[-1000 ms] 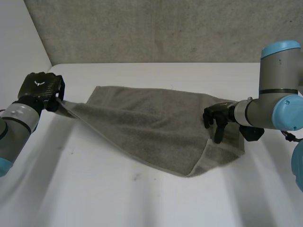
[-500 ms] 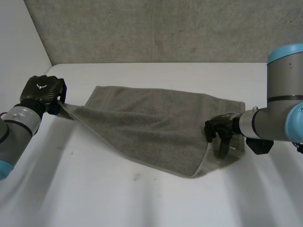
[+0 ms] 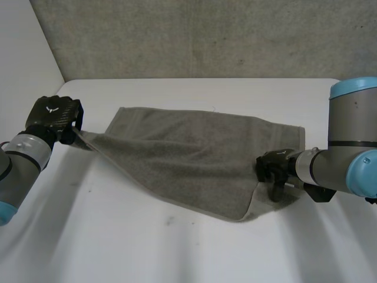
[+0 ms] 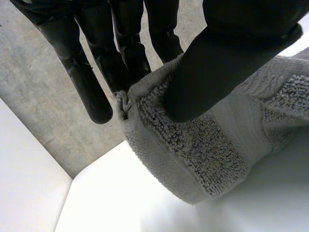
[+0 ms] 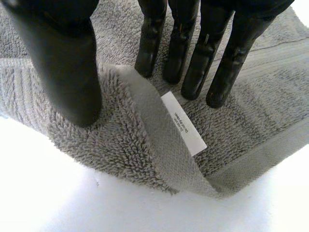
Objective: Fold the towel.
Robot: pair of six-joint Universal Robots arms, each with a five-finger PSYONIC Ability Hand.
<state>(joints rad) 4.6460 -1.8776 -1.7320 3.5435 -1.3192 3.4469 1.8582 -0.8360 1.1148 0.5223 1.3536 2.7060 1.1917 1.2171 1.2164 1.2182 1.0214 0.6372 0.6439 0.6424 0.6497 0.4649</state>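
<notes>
Grasp step: L hand has the towel's left corner clamped thumb-to-fingers and lifted off the table, rest spread mid-table. R hand is at the near-right corner, thumb and straight fingers straddling a turned-up hem, apart, not closed on it by my read. Next it needs to pinch, then both carry that edge across. R wrist cam gives that gap plus a white label on the flap; head cam is too far off to tell.
</notes>
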